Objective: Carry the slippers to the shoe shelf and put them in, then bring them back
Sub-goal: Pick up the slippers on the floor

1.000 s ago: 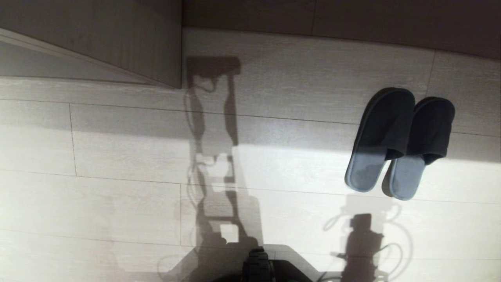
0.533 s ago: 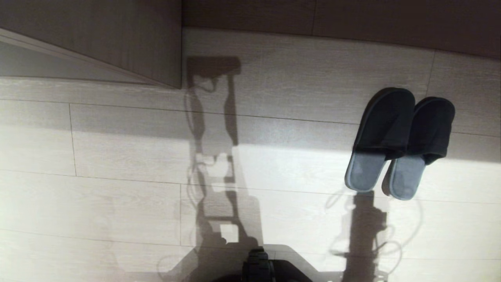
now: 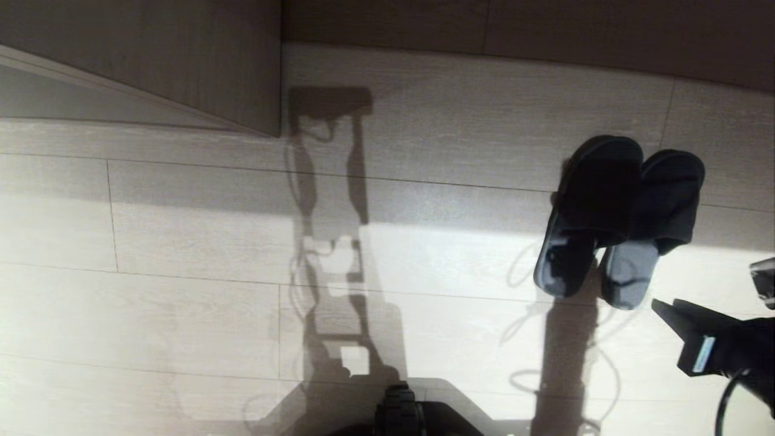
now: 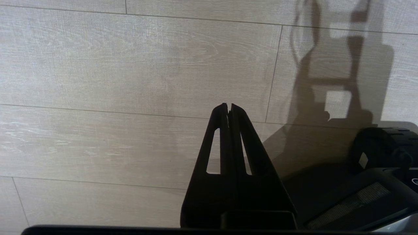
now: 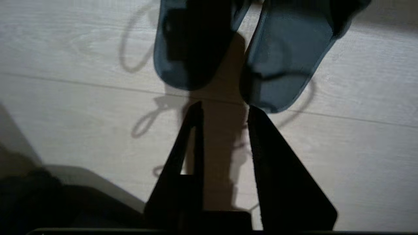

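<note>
Two grey-blue slippers lie side by side on the pale floor at the right, heels toward me: one (image 3: pixel 596 194) and the other (image 3: pixel 666 200). My right gripper (image 3: pixel 705 284) reaches in from the lower right, a short way behind their heels. In the right wrist view it (image 5: pixel 225 107) is open with only floor between its fingers, and the heels (image 5: pixel 196 39) (image 5: pixel 287 49) lie just ahead of the tips. My left gripper (image 4: pixel 228 105) hangs shut and empty over bare floor. I cannot pick out the shoe shelf.
A wood-grain panel (image 3: pixel 181 60) angles in at the upper left. A darker wall base (image 3: pixel 514 30) runs along the far edge. My base (image 3: pixel 399 412) shows at the bottom centre, and shadows of my body and arm fall across the floor.
My right gripper has come into the head view from the lower right. Its shadow has crept up the floor onto the heel of the left-hand slipper. The slippers have not moved.
</note>
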### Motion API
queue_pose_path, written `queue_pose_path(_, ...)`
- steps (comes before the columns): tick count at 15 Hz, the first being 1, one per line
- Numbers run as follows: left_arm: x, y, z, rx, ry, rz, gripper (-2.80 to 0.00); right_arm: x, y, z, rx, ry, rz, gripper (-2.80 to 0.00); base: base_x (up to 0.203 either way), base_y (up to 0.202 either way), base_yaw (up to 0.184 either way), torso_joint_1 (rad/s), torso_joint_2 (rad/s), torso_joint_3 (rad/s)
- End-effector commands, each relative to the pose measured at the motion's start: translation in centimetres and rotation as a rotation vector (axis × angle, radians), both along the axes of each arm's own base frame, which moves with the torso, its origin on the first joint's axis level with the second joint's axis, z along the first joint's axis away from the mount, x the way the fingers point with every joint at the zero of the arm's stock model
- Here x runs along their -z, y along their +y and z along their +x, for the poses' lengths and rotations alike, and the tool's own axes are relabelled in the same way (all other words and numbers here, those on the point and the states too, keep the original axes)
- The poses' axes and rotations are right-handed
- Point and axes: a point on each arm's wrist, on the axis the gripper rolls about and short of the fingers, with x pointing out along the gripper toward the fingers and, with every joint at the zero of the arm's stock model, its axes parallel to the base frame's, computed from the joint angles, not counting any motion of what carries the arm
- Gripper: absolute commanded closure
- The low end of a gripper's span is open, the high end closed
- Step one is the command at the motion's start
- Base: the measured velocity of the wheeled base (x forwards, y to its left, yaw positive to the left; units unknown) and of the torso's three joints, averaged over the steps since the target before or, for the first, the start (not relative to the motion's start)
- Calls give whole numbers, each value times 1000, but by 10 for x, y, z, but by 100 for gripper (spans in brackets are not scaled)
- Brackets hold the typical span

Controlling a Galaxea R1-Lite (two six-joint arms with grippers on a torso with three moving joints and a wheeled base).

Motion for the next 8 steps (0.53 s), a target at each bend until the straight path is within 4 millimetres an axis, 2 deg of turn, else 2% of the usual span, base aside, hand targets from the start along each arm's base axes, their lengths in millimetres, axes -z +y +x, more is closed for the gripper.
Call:
queue_pose_path(1,0,0,0,1,-1,0,0,23,2,44,22,9,-12,-280,0,0,0,0,0,0)
queue_pose_path(3,0,0,0,1,-2,0,0,25,2,54,64,-53,-25,-280,0,0,0,0,0,0)
queue_pose_path(6,0,0,0,-1,-2,0,0,34,1,60,76,-23,-18,-280,0,0,0,0,0,0)
queue_pose_path(8,0,0,0,-1,-2,-2,0,27,0,68,123,-120,28,-280,0,0,0,0,0,0)
